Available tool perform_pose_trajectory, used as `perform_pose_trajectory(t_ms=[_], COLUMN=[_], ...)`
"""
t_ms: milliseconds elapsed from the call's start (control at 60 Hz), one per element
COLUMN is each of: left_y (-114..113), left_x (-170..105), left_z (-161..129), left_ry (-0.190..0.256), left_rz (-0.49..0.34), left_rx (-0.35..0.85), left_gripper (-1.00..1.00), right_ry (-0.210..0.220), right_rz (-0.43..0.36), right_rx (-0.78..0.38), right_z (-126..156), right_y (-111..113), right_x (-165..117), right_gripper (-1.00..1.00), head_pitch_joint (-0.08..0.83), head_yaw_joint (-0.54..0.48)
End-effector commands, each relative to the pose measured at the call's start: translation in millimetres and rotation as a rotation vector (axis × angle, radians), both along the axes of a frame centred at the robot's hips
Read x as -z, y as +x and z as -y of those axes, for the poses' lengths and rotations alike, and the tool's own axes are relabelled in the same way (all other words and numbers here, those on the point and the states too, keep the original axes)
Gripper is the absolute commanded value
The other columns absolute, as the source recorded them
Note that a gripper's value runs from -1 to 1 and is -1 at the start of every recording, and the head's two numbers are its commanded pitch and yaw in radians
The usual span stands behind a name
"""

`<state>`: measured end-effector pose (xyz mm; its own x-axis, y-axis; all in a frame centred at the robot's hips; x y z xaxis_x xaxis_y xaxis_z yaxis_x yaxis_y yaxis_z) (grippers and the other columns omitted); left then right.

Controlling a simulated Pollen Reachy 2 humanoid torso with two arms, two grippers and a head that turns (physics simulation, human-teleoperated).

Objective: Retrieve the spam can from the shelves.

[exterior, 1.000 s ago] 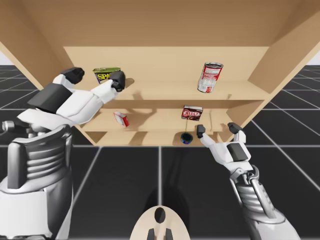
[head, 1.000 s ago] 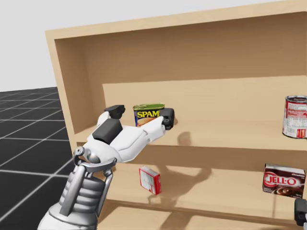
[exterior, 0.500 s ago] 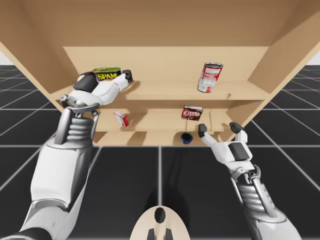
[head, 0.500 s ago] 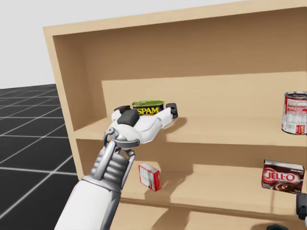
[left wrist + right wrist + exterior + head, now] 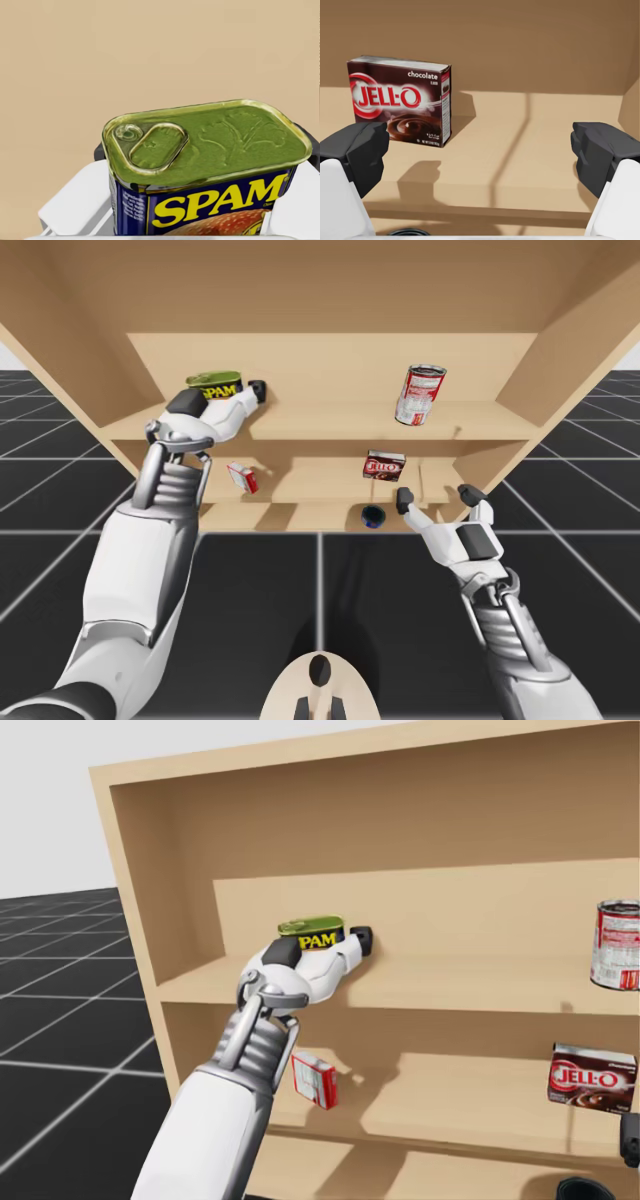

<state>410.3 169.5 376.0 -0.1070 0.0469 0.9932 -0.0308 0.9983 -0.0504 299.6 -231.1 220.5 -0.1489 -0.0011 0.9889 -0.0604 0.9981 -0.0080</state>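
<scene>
1 red can [image 5: 421, 395] opp. spam can [image 5: 220, 388]

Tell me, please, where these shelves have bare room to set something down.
The upper shelf is bare between the blue can and the red-and-white can. The middle shelf is bare between the small red box and the brown box, and from that box to the side wall. It is crowded where my left gripper grips the blue can.

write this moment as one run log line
stage: grasp | left claw: shut on spam can, upper shelf | right claw: open, facing brown box | can not yet out
</scene>
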Motion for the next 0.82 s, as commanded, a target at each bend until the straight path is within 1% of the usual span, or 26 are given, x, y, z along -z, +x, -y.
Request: perform_pose_trajectory(t_ms=[17, 100, 200, 350, 533, 667, 733, 817], left_y=[-5, -11, -17, -34, -65, -85, -96, -114], left_x=[-2, -11, -20, -31, -53, -63, -64, -57], left_z=[4, 4, 3, 4, 4, 4, 2, -1], left_ry=[-0.004, 0.009, 0.010, 0.014, 0.025, 0.028, 0.027, 0.033], left_rz=[-0.102, -0.067, -0.040, 0.005, 0.095, 0.135, 0.142, 0.141], left_rx=[-0.030, -0.030, -0.028, -0.021, -0.017, -0.007, 0.003, 0.015], left_gripper=[1.00, 1.00, 1.00, 1.00, 1.00, 1.00, 1.00, 1.00], right_ry=[0.015, 0.016, 0.016, 0.018, 0.020, 0.022, 0.023, 0.024], right_rz=[-0.007, -0.007, -0.008, -0.009, -0.007, -0.004, -0.003, -0.001], right_rx=[-0.003, -0.004, -0.004, -0.006, -0.006, -0.005, -0.005, -0.005], right_z=[-3, -3, -3, -3, -4, -4, -4, -4], right_y=[0, 1, 1, 1, 0, 0, -1, -1], right_x=[2, 2, 3, 3, 2, 1, 1, 0], right_gripper=[-1.00, -1.00, -1.00, -1.00, -1.00, -1.00, -1.00, -1.00], head_pitch_joint=[0.190, 0.191, 0.191, 0.192, 0.192, 0.192, 0.192, 0.194], head_yaw_joint=[0.28, 0.28, 0.28, 0.28, 0.28, 0.29, 0.28, 0.28])
